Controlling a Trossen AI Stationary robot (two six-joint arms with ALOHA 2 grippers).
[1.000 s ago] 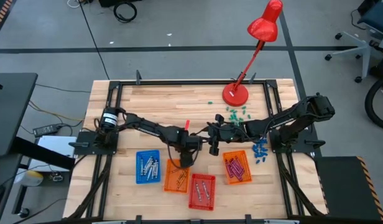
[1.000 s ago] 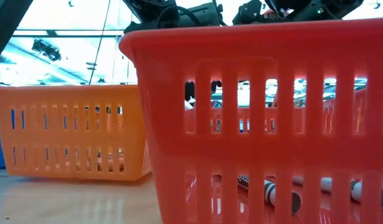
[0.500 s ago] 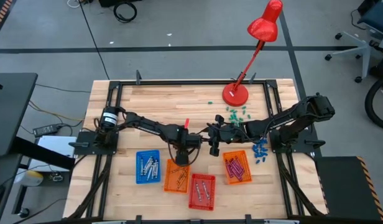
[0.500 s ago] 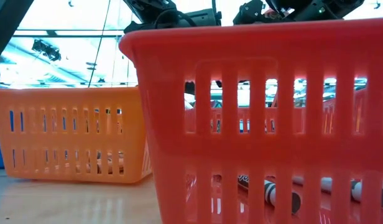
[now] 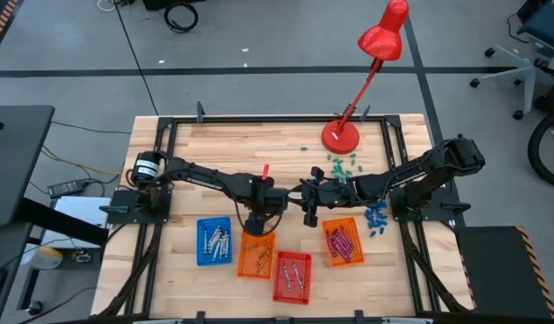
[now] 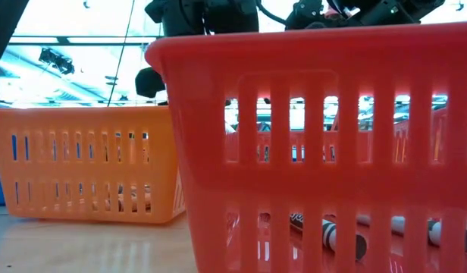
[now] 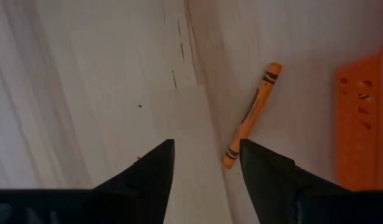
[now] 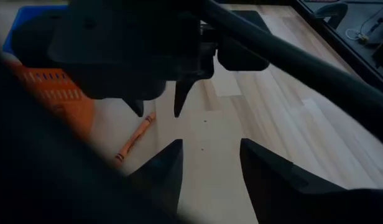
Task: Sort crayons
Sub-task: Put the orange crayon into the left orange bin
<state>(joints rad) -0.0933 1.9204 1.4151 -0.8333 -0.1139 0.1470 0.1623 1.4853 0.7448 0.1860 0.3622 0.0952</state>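
The left claw (image 7: 204, 163) hangs partly open and empty over the wooden surface (image 7: 104, 74), an orange crayon (image 7: 250, 116) lying just beside one finger, near the orange tray (image 7: 364, 118). The right claw (image 8: 210, 163) is partly open too, holding nothing.

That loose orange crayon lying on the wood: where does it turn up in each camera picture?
High view: not visible; the left arm covers that spot.
Low view: not in it; baskets fill the picture.
Left wrist view: the orange crayon lies slanted on bare wood, just beyond the left gripper, whose jaws stand open.
Right wrist view: it lies below the left arm.
Shared landmark: the orange basket beside it, also in the right wrist view.
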